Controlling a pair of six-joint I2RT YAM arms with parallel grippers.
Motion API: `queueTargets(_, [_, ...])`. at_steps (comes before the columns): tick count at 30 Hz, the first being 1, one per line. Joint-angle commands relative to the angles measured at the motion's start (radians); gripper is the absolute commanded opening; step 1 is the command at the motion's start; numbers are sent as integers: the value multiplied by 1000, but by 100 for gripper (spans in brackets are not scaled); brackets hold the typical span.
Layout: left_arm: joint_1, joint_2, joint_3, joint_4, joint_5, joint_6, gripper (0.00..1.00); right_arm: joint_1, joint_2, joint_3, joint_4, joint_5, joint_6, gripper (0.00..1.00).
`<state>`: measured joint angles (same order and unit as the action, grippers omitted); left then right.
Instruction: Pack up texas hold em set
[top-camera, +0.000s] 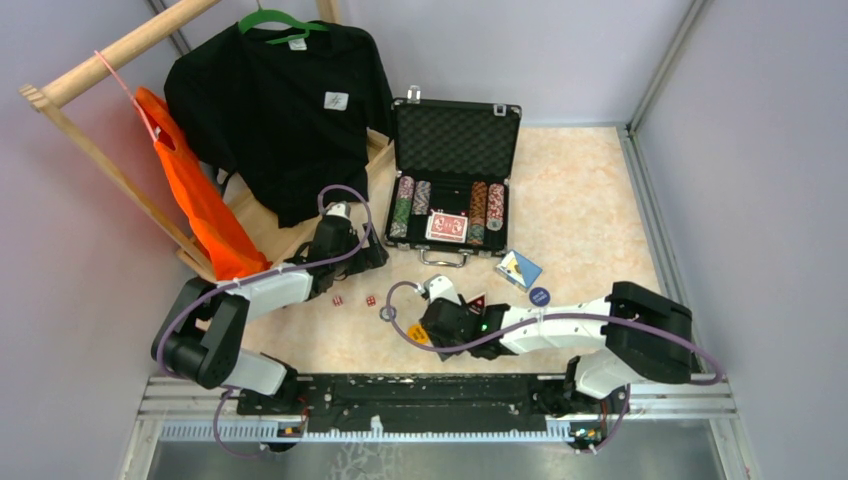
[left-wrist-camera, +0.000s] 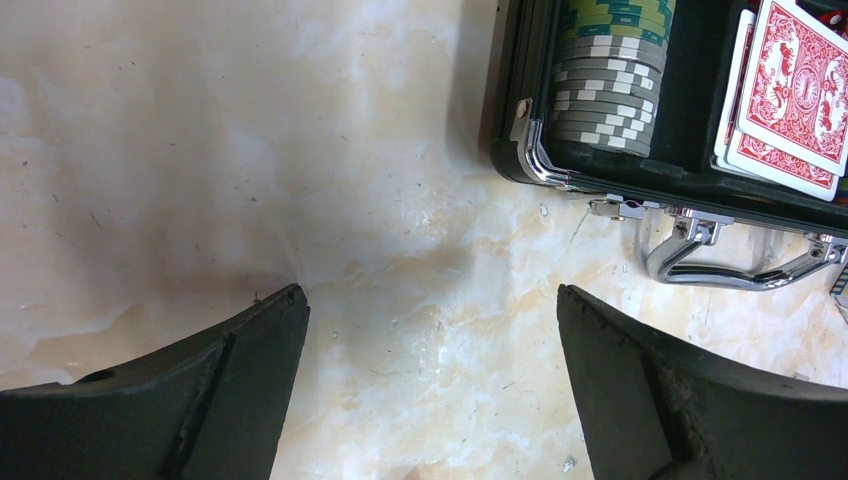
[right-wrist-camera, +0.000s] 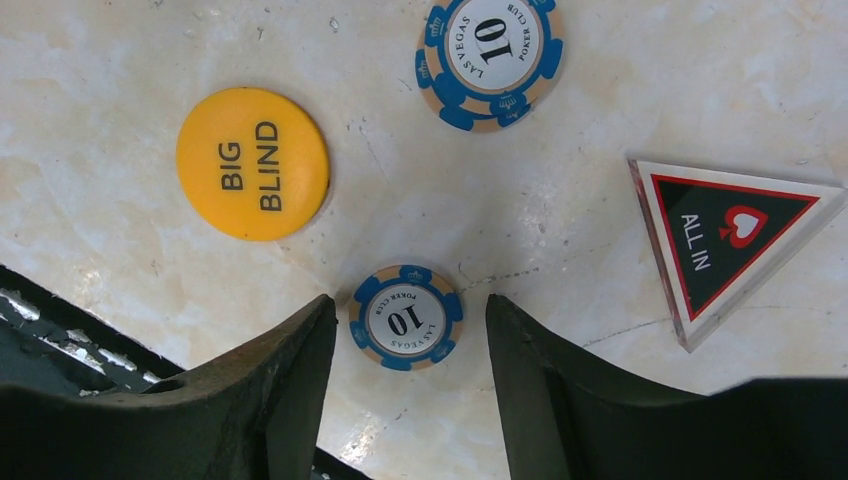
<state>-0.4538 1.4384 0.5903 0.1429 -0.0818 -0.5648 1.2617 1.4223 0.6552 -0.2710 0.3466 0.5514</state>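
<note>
Beige marbled tabletop, grey walls round it, and on that top a blue ten chip (right-wrist-camera: 405, 320) lies flat, right between the fingers of the right pincer (right-wrist-camera: 410, 300). That pincer is closing. Its jaws stand part-way apart, one on either side of the chip, with a sliver of table showing on each side, so nothing is grasped.

A second blue chip (right-wrist-camera: 490, 50) lies ahead of its tips. The yellow BIG BLIND token (right-wrist-camera: 253, 163) sits out beyond one finger and the triangular ALL IN token (right-wrist-camera: 730, 240) beyond the other. The case (top-camera: 455, 140) stands open well beyond this pincer, lid up, with chip rows (top-camera: 405, 205) and red-backed cards (top-camera: 447, 228) already in it.

The left pincer (left-wrist-camera: 430, 295) hangs spread wide and empty over bare table, the case's near corner just ahead of one finger. Two red dice (top-camera: 338, 300) lie near it, back toward the arm bases.

The step in hand looks like gathering the loose pieces, this chip first. The move under way calls for closing squarely on the chip's rim. It is thin and flat, so it may skid. Then comes lifting it and carrying it to a chip row.
</note>
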Motion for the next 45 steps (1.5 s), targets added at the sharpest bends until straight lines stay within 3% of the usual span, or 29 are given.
queueTargets(1, [-2, -9, 4, 28, 11, -4, 99, 24, 4, 32, -29, 23, 34, 56])
queueTargets(13, [-2, -8, 5, 27, 13, -5, 99, 47, 37, 61, -71, 56, 39, 49])
queueTargets(19, [-2, -9, 5, 28, 12, -3, 99, 47, 63, 66, -57, 60, 45, 51])
queueTargets(30, [-1, -14, 5, 25, 10, -1, 99, 47, 47, 60, -71, 67, 57, 37])
queueTargets(45, [-2, -16, 4, 23, 8, -2, 99, 43, 35, 98, -77, 94, 40, 34])
